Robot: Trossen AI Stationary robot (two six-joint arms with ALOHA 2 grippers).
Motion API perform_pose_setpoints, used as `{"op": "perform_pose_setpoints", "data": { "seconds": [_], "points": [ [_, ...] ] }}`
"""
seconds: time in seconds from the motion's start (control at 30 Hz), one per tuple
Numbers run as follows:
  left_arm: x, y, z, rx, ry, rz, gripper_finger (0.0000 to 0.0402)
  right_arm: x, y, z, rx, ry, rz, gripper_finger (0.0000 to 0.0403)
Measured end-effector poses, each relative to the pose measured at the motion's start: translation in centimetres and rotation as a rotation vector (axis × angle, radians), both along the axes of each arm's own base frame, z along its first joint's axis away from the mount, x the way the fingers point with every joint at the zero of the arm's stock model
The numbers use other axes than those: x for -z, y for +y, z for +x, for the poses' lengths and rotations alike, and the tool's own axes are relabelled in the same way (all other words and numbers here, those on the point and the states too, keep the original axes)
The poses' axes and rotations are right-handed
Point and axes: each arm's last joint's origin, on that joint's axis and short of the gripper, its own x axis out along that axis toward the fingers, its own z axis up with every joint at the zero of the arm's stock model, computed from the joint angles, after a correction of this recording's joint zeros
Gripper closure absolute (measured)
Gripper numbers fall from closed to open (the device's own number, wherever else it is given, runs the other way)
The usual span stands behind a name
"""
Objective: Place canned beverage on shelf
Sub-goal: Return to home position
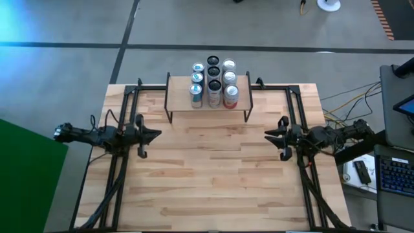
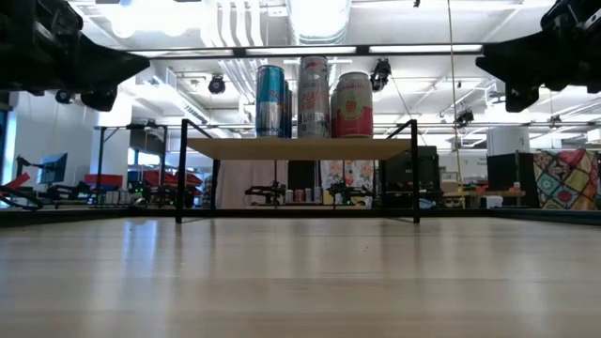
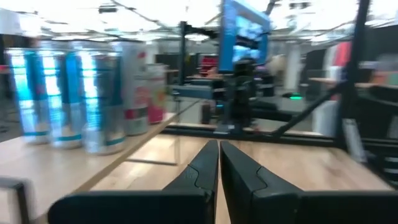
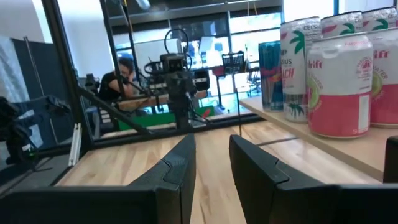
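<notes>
Wood-topped shelf (image 1: 178,97) sits at the table's (image 1: 213,188) far middle, cans (image 1: 213,84) standing on it in three rows; left arm (image 1: 110,136) and right arm (image 1: 323,137) wait out wide, roughly equally near, shelf ahead and inward of each; left jaws pretty much closed, right jaws slightly apart, both holding nothing.

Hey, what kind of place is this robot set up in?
Likely a robotics lab or workshop: robot arms at a table, more benches behind the shelf, exposed ceiling ducts.
</notes>
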Motion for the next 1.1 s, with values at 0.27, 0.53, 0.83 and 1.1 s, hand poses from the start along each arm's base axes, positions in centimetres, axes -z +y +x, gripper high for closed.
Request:
{"op": "perform_pose_setpoints", "data": {
  "seconds": [0.27,0.53,0.83,1.1],
  "points": [
    [0.4,-0.3,0.2,0.086,0.037,0.015,0.0400,0.2,0.0,0.0,-0.003,0.022,0.017,0.0314],
    [1.1,-0.3,0.5,0.090,0.120,-0.006,0.0400,1.1,0.0,0.1,-0.007,0.099,0.050,0.0314],
    [2.1,-0.5,1.1,0.091,0.218,-0.058,0.0400,1.2,0.0,0.2,-0.006,0.118,0.043,0.0314],
    [2.4,-0.5,1.5,0.087,0.279,-0.046,0.0400,1.2,0.0,0.2,-0.006,0.119,0.043,0.0314]
  ]
}}
